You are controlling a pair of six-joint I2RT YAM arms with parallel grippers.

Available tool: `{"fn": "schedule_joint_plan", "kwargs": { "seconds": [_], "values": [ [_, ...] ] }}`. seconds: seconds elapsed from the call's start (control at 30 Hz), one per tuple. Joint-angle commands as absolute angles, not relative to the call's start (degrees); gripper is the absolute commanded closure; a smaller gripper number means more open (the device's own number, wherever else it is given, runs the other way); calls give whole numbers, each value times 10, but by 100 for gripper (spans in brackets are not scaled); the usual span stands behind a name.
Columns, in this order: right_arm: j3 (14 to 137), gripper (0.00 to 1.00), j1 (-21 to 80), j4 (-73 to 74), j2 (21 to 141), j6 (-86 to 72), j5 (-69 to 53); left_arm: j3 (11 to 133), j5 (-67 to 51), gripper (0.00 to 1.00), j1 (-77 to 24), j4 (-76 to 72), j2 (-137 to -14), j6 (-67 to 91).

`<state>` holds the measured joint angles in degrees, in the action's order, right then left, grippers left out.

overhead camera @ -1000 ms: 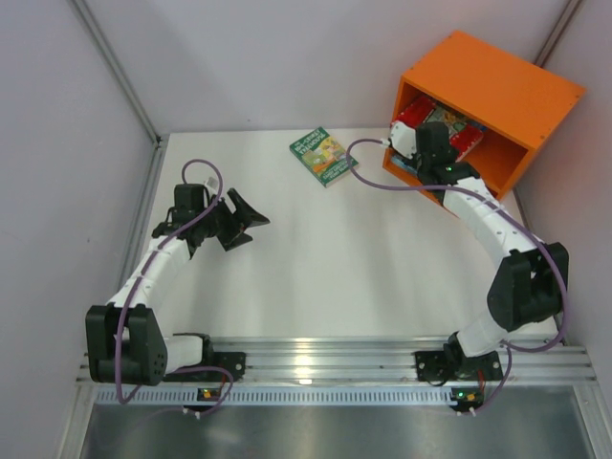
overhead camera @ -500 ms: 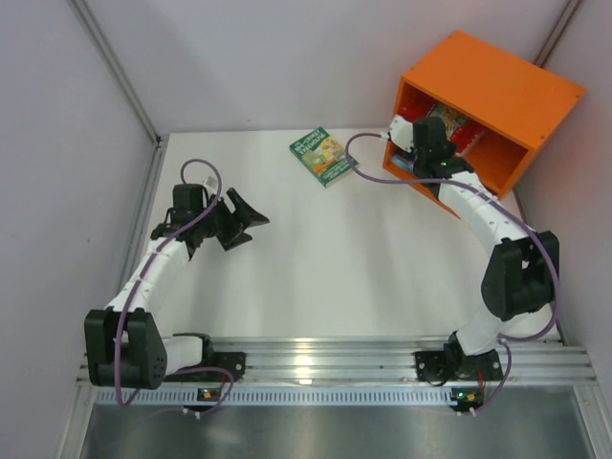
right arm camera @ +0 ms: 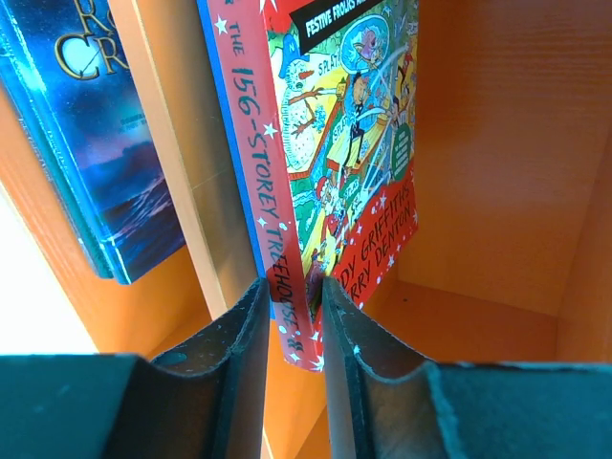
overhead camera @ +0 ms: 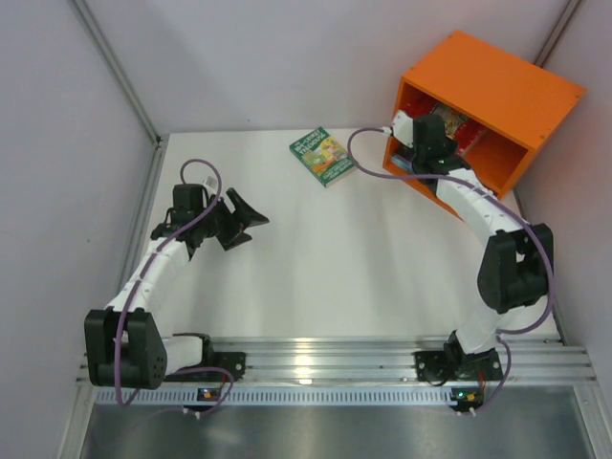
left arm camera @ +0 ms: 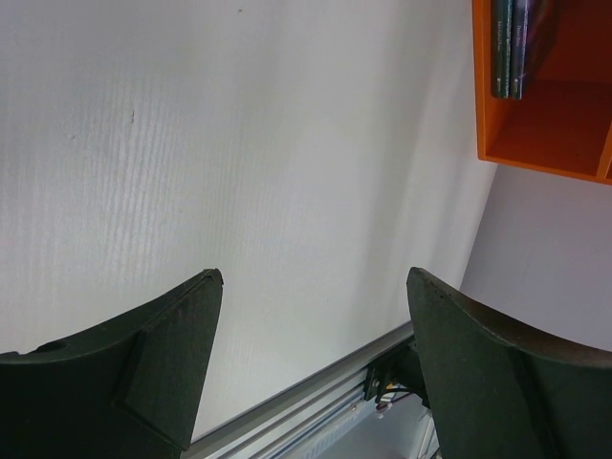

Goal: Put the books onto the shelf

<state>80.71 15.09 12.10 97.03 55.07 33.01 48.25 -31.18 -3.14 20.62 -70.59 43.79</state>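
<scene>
Right arm (overhead camera: 478, 206) reached deeper into shelf (overhead camera: 497, 86) since second ago; red book (right arm camera: 344, 143) now further inside, less cover showing from above. Right pincer (right arm camera: 295, 296) pinching red book's spine; book upright just beside divider board (right arm camera: 182, 172), in compartment right of it in wrist view. Dark blue book (right arm camera: 86, 134) beyond board. Green book (overhead camera: 323, 156) flat on tabletop (overhead camera: 335, 258), near shelf. Left pincer (left arm camera: 314, 287) spread, empty, above tabletop.

Glossy red book (right arm camera: 256, 182), matt wooden shelf (right arm camera: 497, 143)

One shelf (overhead camera: 497, 86); one green book (overhead camera: 323, 156) outside; one red book (right arm camera: 354, 172), others inside.
</scene>
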Motion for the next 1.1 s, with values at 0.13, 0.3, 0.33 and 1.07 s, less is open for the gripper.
{"fn": "schedule_joint_plan", "kwargs": {
  "seconds": [0.13,0.3,0.33,1.07],
  "values": [
    [847,75,144,43,989,567,332,477,-310,18,-29,194,-687,440],
    [839,76,145,19,992,577,339,478,-310,18,-29,194,-690,440],
    [838,76,144,9,992,583,342,478,-309,18,-29,193,-690,440],
    [838,64,150,21,977,588,325,483,-311,18,-29,184,-703,444]
  ]
}}
